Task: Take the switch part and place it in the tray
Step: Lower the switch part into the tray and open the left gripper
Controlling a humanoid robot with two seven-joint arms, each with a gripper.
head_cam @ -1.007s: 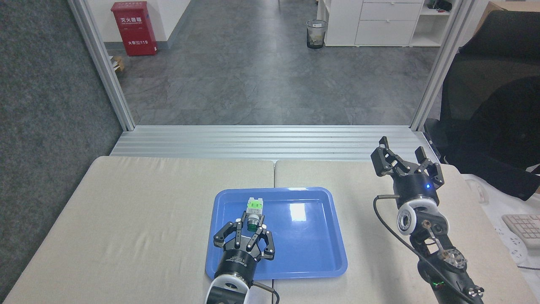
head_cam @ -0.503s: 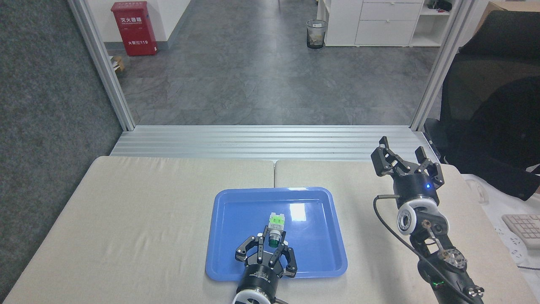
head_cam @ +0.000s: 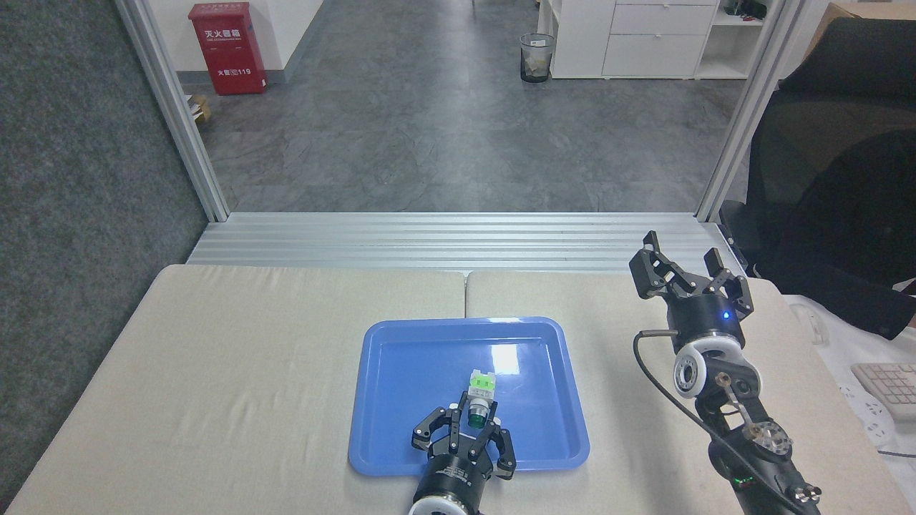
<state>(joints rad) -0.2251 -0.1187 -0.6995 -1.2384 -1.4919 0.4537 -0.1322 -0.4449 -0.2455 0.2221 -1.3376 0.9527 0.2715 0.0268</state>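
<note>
Switch part (head_cam: 480,395) pinched at button end in our left gripper (head_cam: 474,426), over tray (head_cam: 544,443); our right gripper (head_cam: 683,275) spread, idle.

1 switch part (head_cam: 480,398), 1 tray (head_cam: 544,400), 2 tools, maybe 1 bin (head_cam: 536,57)

The left arm is cut off by the bottom edge just below the tray (head_cam: 379,343), leaving only the left gripper (head_cam: 472,422) showing. Its fingers hide the sides of the switch part (head_cam: 481,393), so contact cannot be judged.
</note>
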